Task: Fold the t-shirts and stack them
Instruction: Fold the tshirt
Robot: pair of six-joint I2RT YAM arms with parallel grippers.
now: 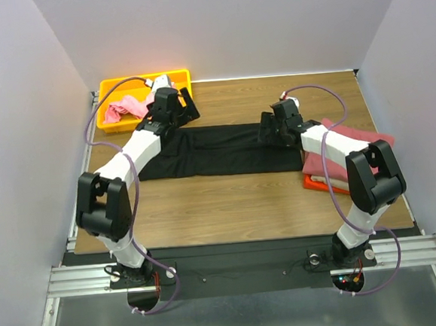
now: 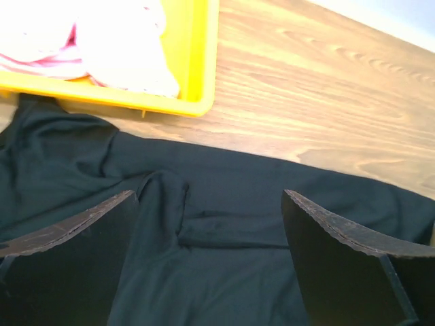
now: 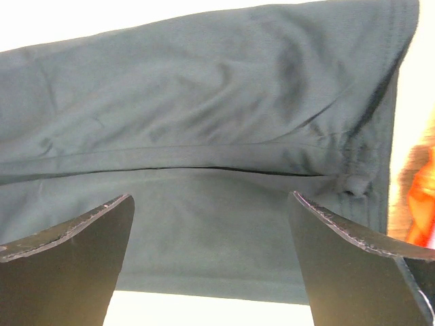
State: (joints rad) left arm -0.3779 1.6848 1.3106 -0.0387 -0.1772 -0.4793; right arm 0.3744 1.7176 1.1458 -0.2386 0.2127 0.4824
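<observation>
The black t-shirt lies spread in a long band across the middle of the wooden table. My left gripper hovers open over its far left end, next to the bin; the left wrist view shows folded black cloth between the spread fingers. My right gripper is open above the shirt's right end; the right wrist view shows the black shirt with a fold line. A dusty rose-red t-shirt lies folded on an orange one at the right. A light pink t-shirt sits in the bin.
A yellow plastic bin stands at the table's far left corner, its rim just beyond the black shirt. Grey walls enclose the table on three sides. Bare wood lies in front of the shirt.
</observation>
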